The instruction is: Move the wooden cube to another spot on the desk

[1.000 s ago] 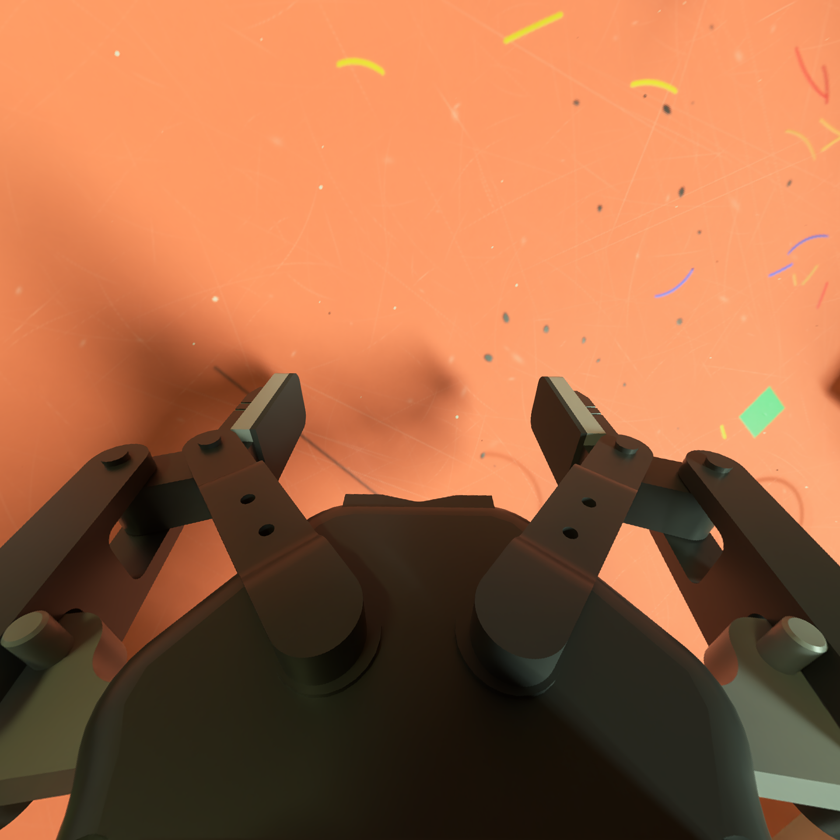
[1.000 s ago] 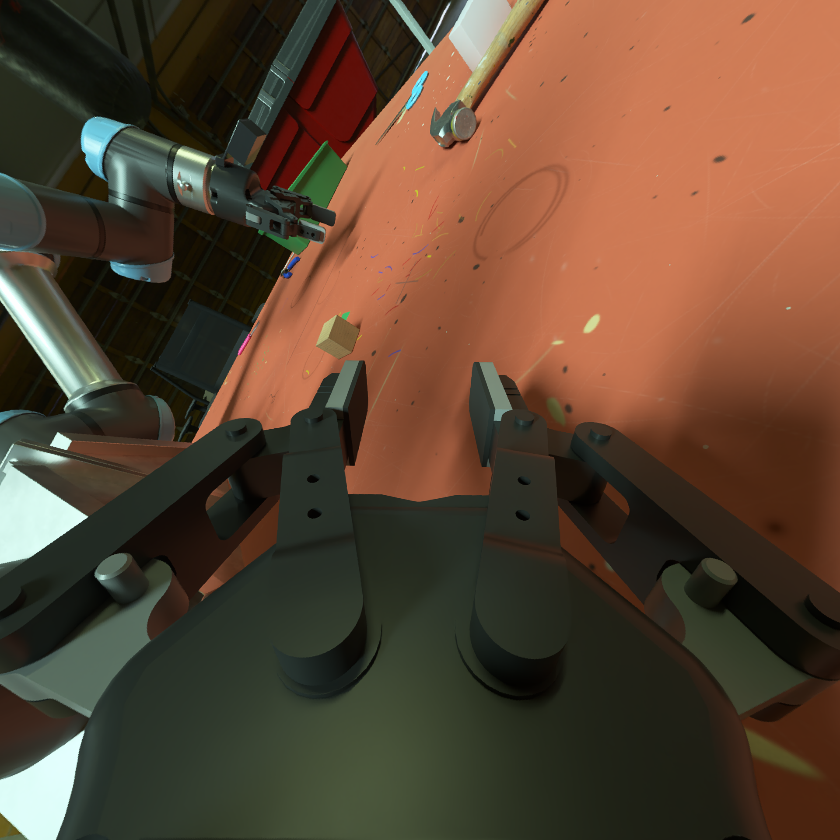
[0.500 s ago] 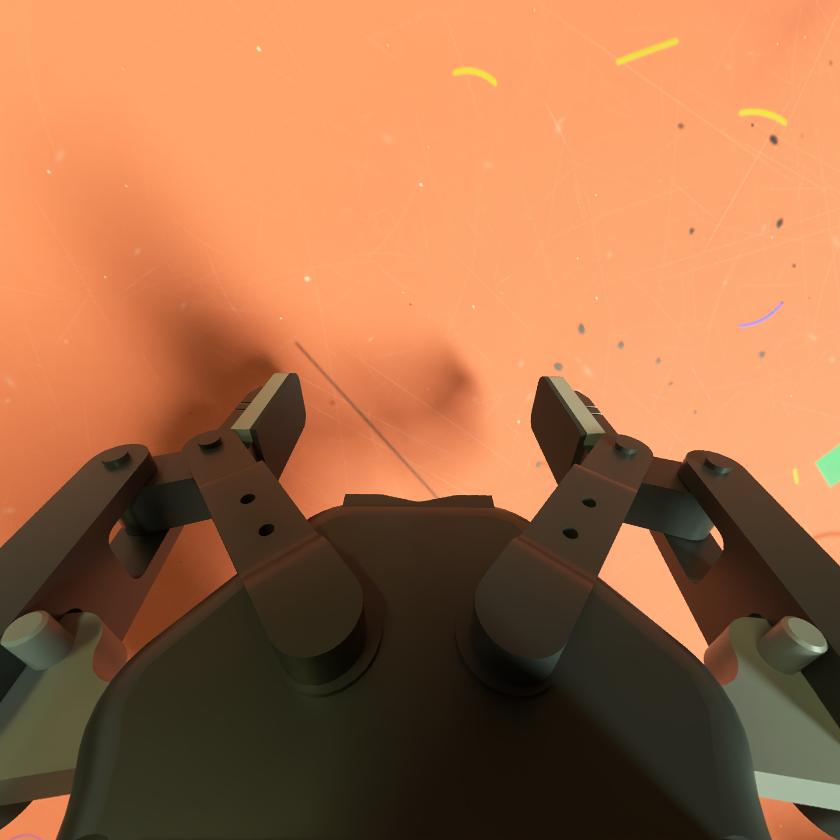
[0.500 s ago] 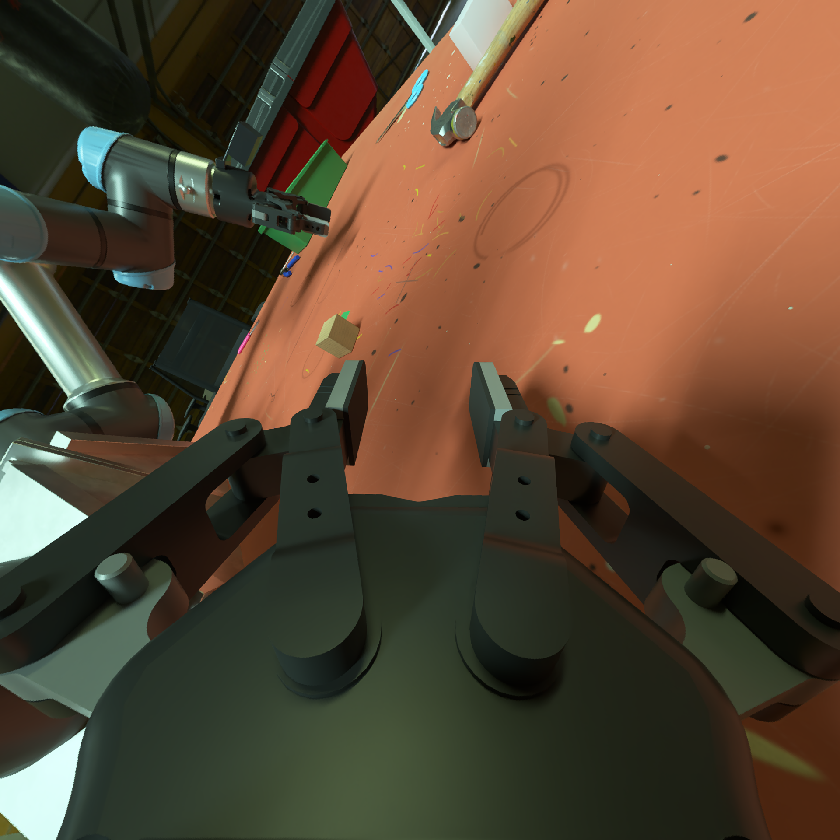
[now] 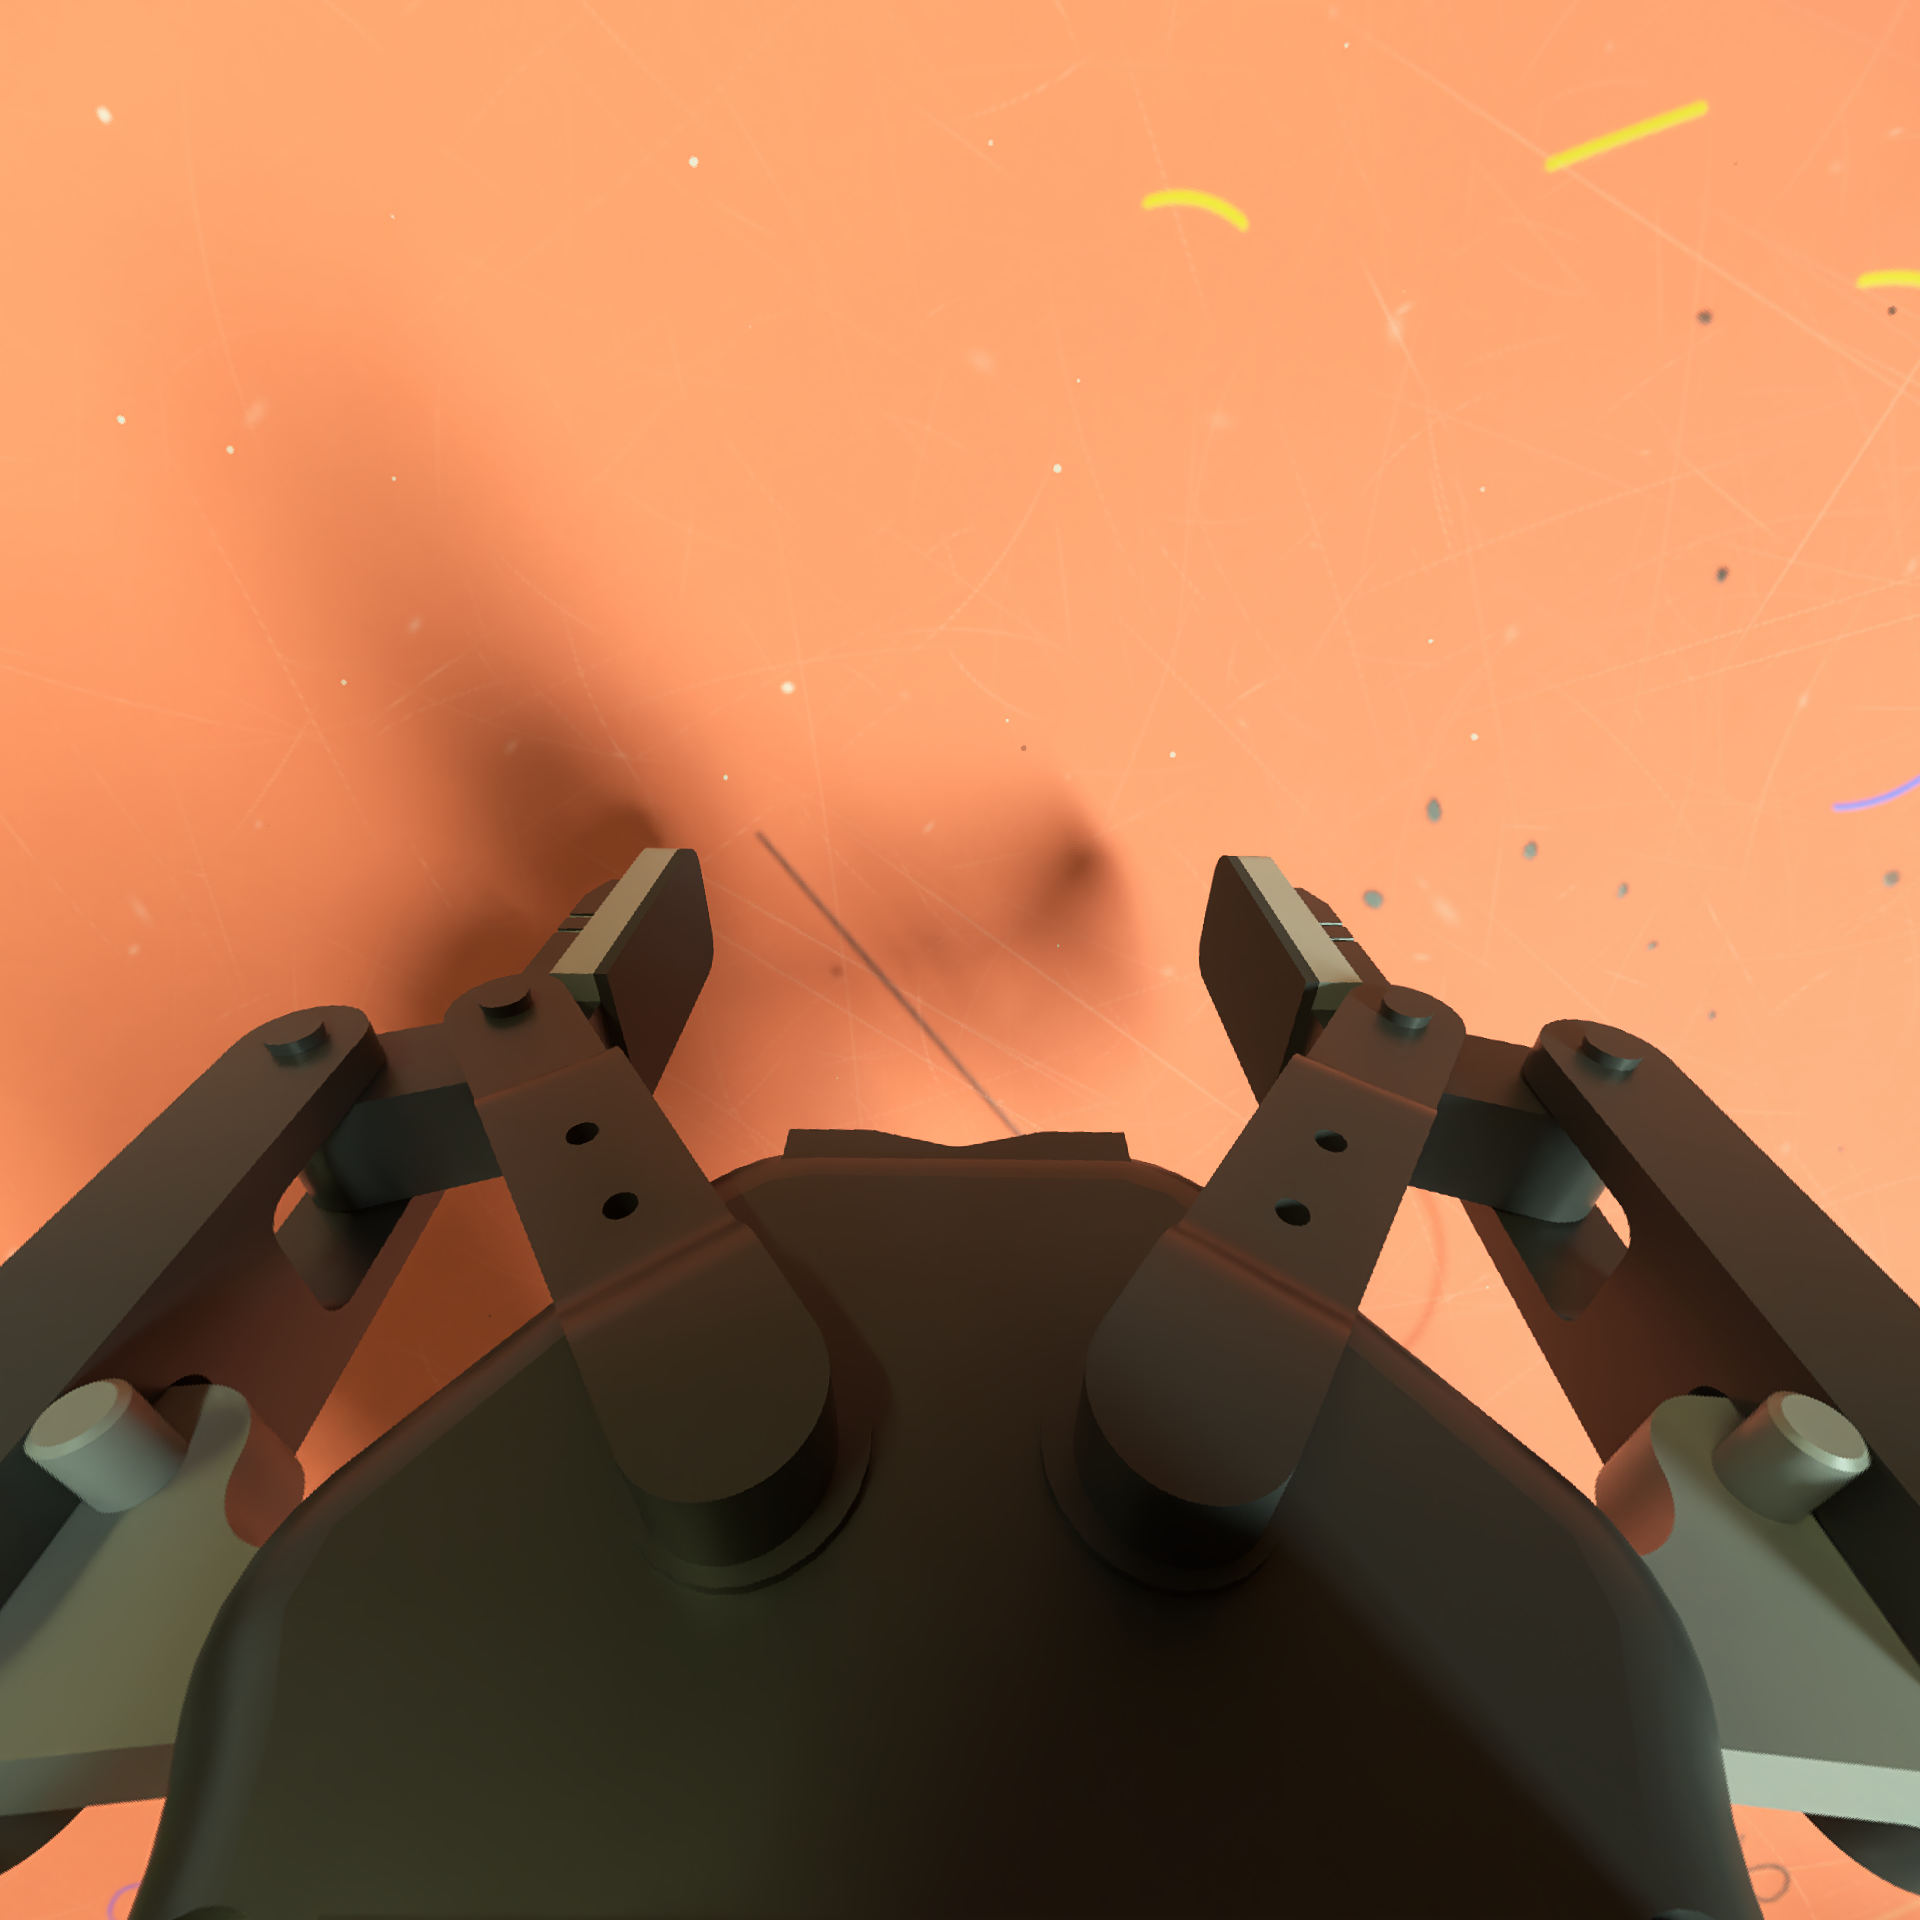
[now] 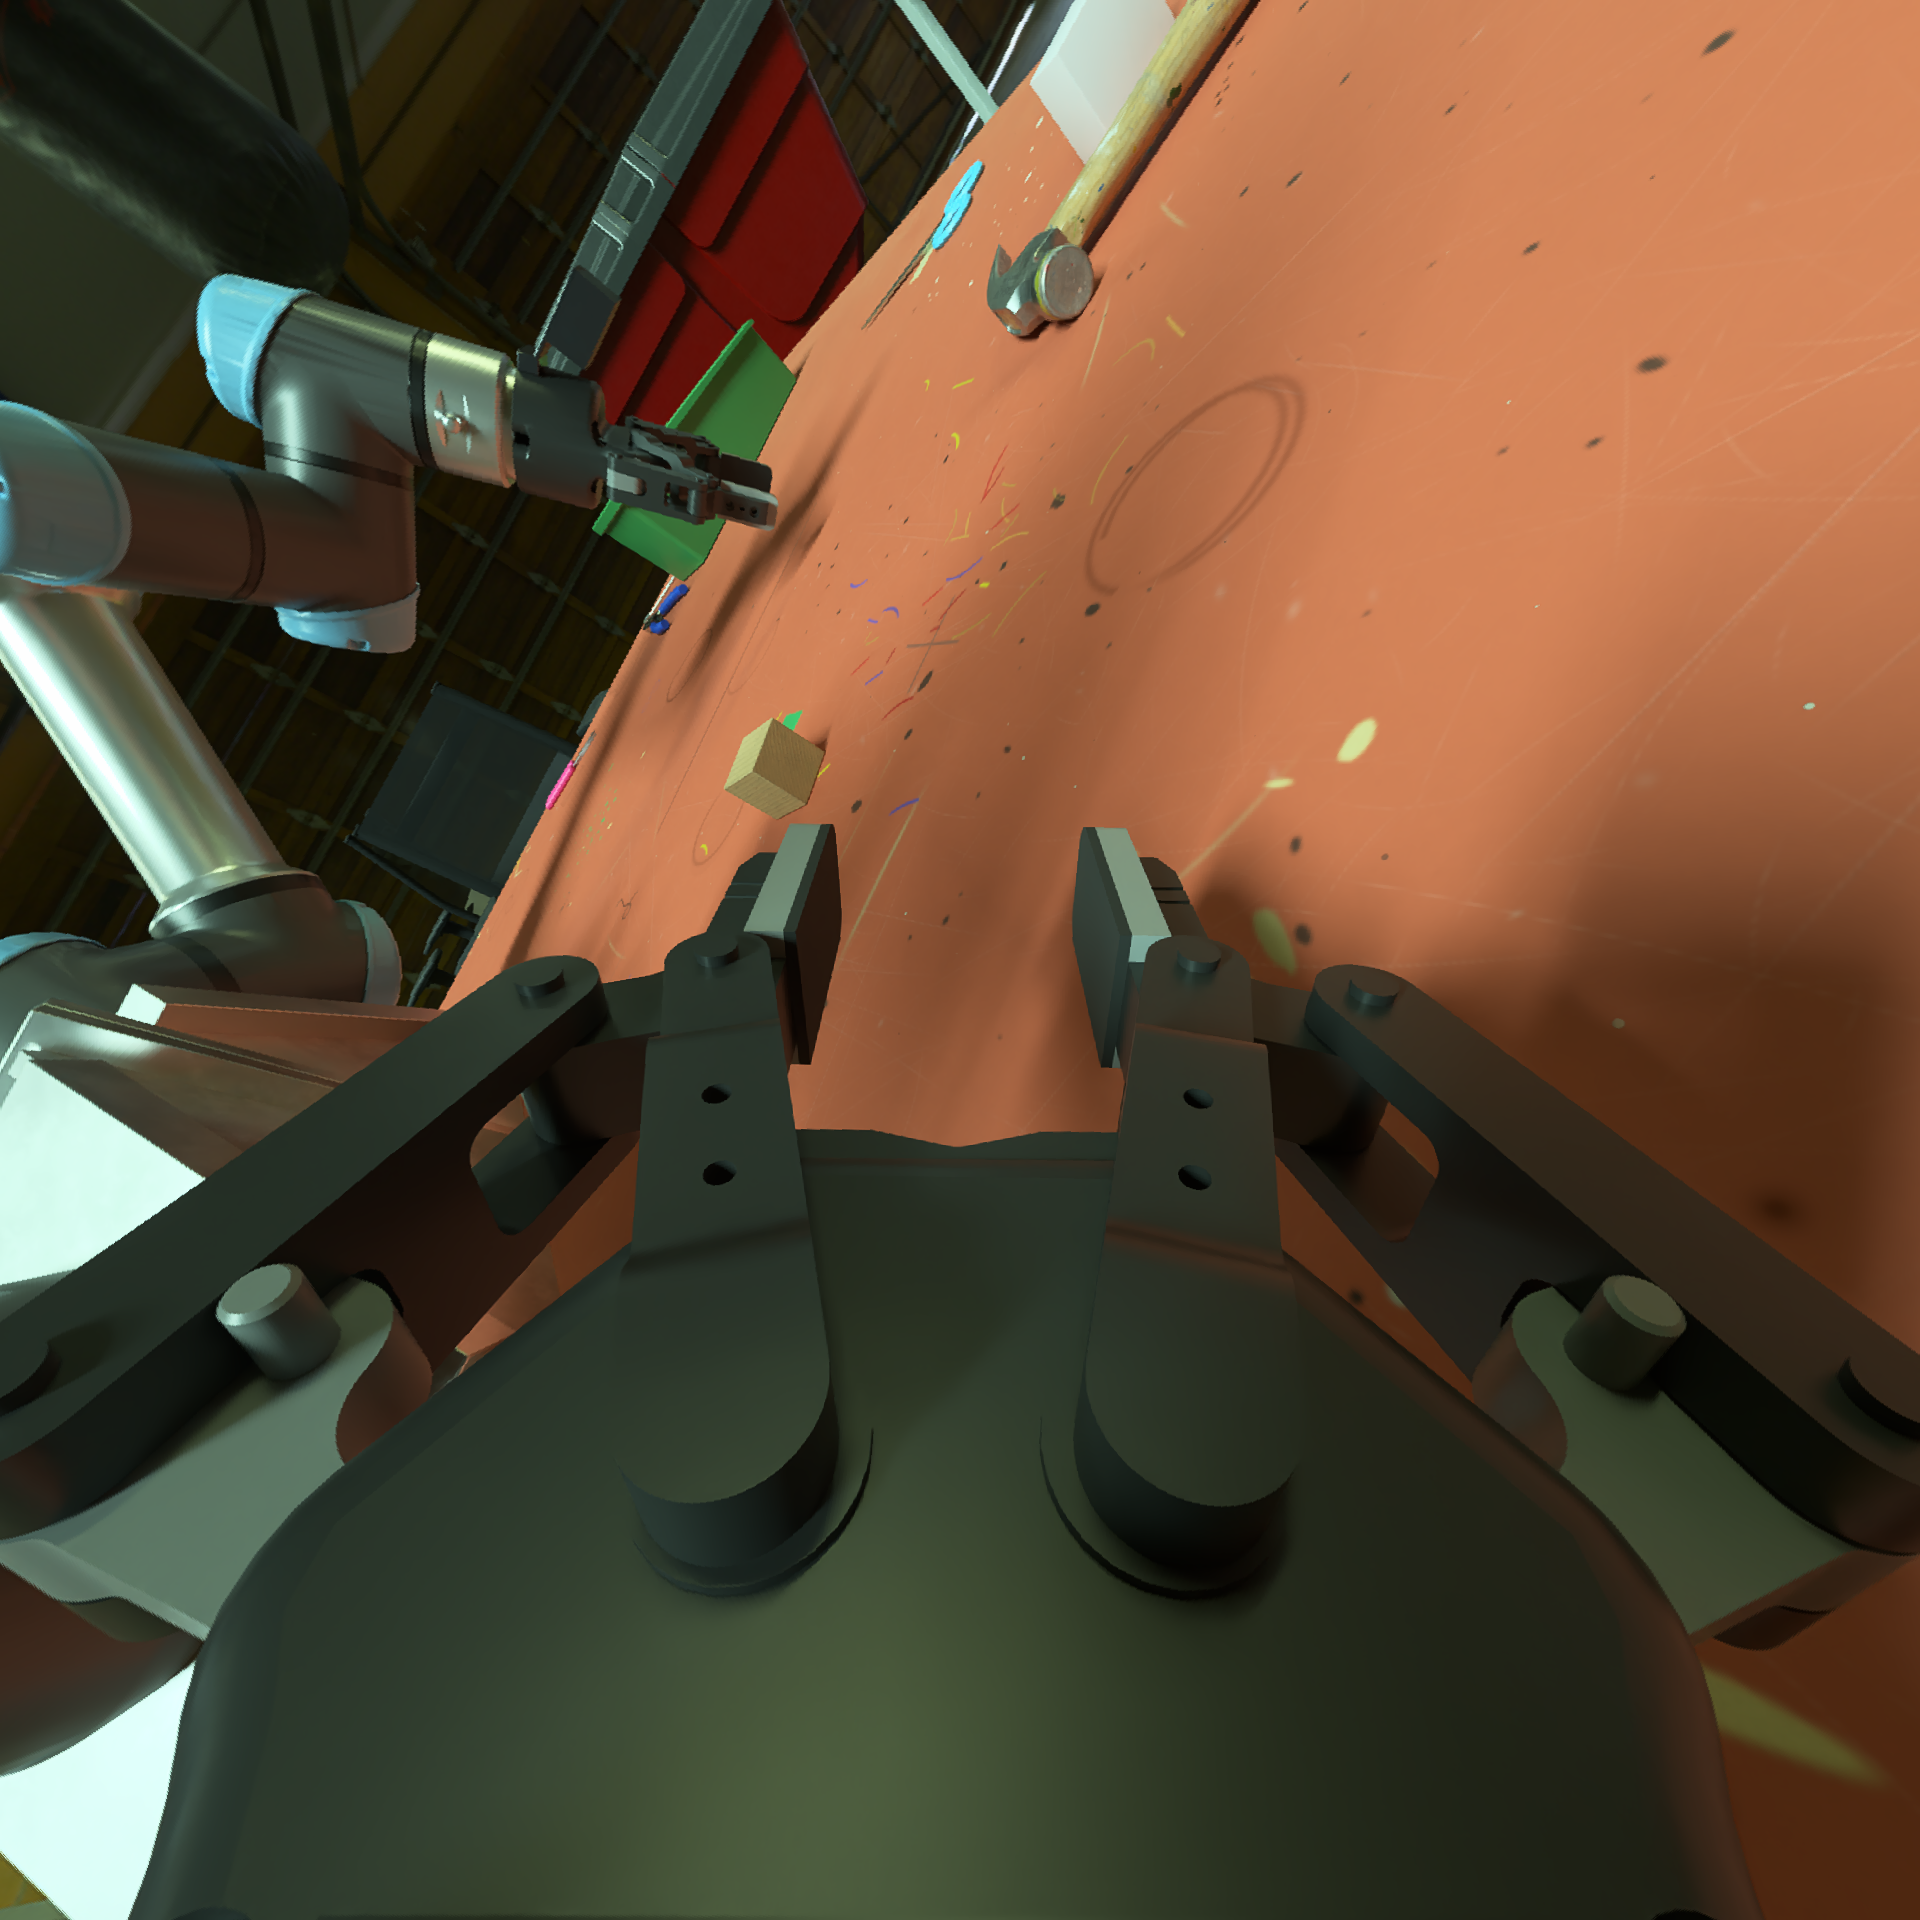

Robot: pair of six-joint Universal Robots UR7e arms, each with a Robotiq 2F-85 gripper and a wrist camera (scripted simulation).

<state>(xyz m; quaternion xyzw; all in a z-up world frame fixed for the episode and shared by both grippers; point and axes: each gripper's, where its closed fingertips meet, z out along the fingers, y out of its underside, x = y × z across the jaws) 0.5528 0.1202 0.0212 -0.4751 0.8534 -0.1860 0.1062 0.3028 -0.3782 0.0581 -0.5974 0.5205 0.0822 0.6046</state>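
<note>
The wooden cube [image 6: 774, 767] is a small light-brown block on the orange desk [image 6: 1455, 644], in the right wrist view just beyond and left of my right gripper [image 6: 956, 904]. My right gripper is open and empty. My left gripper [image 5: 956, 914] is open and empty, close above bare orange desk [image 5: 1039, 416]; the cube does not show in the left wrist view. The left arm and its gripper [image 6: 717, 494] also show in the right wrist view, hovering over the desk's far edge, well away from the cube.
A hammer [image 6: 1049, 281] with a wooden handle lies at the far end of the desk, next to a white block [image 6: 1101, 62]. A green tray [image 6: 717, 457] sits at the desk's edge behind the left gripper. Red bins [image 6: 758, 197] stand beyond the desk.
The left gripper has moved across the desk away from the cube; the marks on the desk slid right in its view. The right gripper and the cube have not moved.
</note>
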